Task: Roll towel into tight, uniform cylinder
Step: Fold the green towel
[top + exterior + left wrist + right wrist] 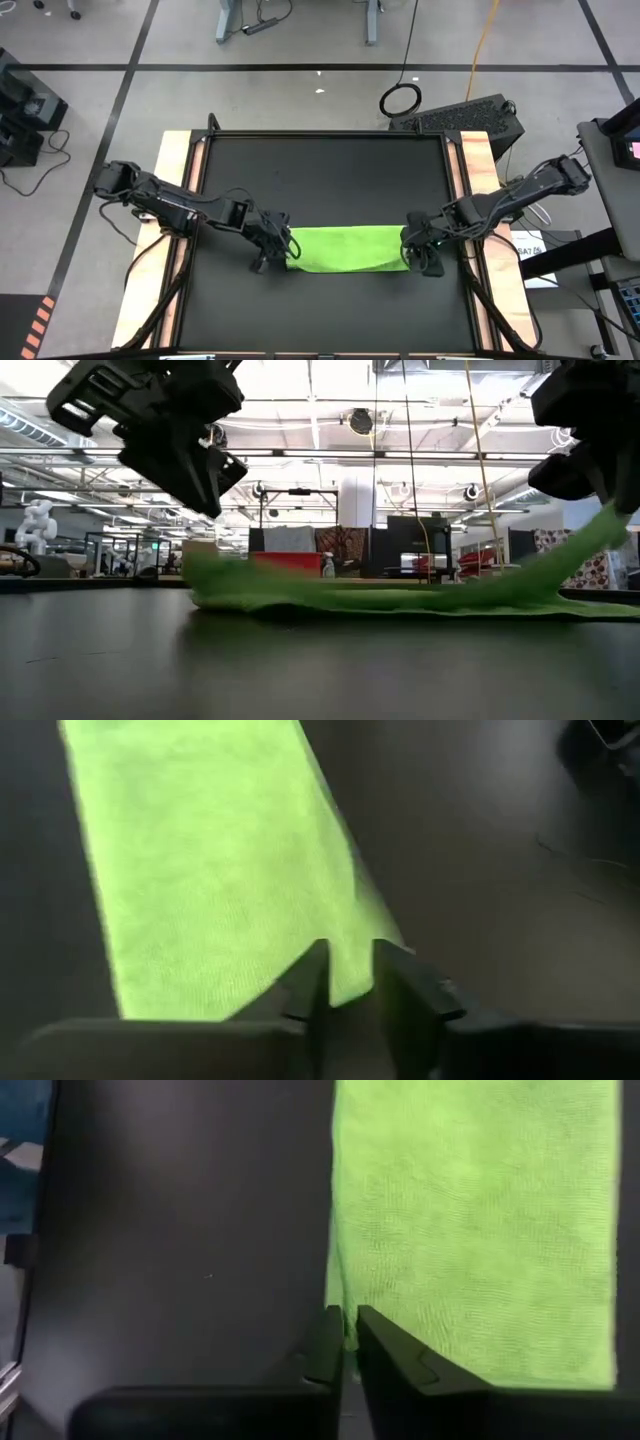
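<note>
The lime-green towel (350,248) lies as a long flat strip running left to right on the black tabletop (330,170), about midway between its front and back. My left gripper (352,982) hovers above the towel's left end (215,575), its fingers a narrow gap apart and holding nothing; it also shows in the high view (283,246). My right gripper (350,1342) is shut on the towel's right end and also shows in the high view (420,252). In the low view that end (590,540) rises off the table toward the gripper. My right gripper pinches the towel's right short end (348,1325) between its two fingers, close to one long edge. The fingers come from the table's right, slanting down. The held end is lifted, sloping up from the table, the left end is also still off the table, and only the middle of the towel lies flat.
Wooden side rails (175,200) border the tabletop on the left and on the right (478,160). Black tabletop lies behind the towel and in front of it (330,310). A dark case (465,115) sits beyond the far right corner.
</note>
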`<control>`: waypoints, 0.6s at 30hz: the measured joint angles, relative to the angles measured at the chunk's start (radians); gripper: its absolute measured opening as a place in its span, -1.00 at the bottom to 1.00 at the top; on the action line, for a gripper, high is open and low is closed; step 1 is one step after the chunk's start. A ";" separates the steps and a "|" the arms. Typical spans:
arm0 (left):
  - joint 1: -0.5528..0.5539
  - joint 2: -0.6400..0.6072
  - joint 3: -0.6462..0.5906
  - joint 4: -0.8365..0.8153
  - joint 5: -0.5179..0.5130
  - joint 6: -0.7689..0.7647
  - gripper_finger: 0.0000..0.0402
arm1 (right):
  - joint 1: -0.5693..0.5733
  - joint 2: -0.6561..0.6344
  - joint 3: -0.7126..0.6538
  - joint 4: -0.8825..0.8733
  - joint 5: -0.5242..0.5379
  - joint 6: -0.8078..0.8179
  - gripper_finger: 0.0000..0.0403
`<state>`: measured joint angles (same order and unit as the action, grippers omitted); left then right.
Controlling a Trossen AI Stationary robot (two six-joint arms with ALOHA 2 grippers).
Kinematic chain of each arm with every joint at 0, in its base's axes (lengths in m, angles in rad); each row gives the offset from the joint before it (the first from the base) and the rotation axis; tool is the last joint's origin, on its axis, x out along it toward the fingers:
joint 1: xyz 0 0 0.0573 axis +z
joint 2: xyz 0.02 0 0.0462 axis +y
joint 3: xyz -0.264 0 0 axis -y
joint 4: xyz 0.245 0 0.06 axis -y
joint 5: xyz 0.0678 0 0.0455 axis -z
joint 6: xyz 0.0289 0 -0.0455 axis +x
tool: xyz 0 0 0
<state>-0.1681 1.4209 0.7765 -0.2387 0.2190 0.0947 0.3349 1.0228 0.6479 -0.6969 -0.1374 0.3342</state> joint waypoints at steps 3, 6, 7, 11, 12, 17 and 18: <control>-0.007 0.013 0.000 0.000 0.016 -0.010 -0.26 | 0.009 0.020 0.000 0.011 -0.001 0.022 -0.61; -0.011 0.014 0.000 -0.003 0.016 -0.054 -0.02 | 0.009 0.023 0.000 0.012 0.000 0.067 -0.40; -0.006 0.014 0.000 -0.001 0.016 -0.074 0.03 | 0.009 0.021 0.000 0.010 -0.001 0.086 -0.35; 0.028 0.006 0.000 0.015 0.003 -0.138 0.12 | 0.009 -0.003 0.000 0.010 0.008 0.166 -0.21; 0.038 0.006 0.000 0.032 -0.006 -0.144 0.12 | 0.008 -0.007 0.000 0.010 0.015 0.187 -0.20; 0.104 0.010 0.000 0.164 -0.048 -0.166 0.12 | 0.008 -0.011 0.001 -0.010 0.129 0.336 -0.19; 0.121 0.018 0.000 0.195 -0.048 -0.168 0.12 | 0.008 -0.008 0.001 -0.014 0.156 0.373 -0.19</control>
<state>-0.0475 1.4391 0.7767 -0.0436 0.1713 -0.0729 0.3431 1.0146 0.6487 -0.7106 0.0187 0.7072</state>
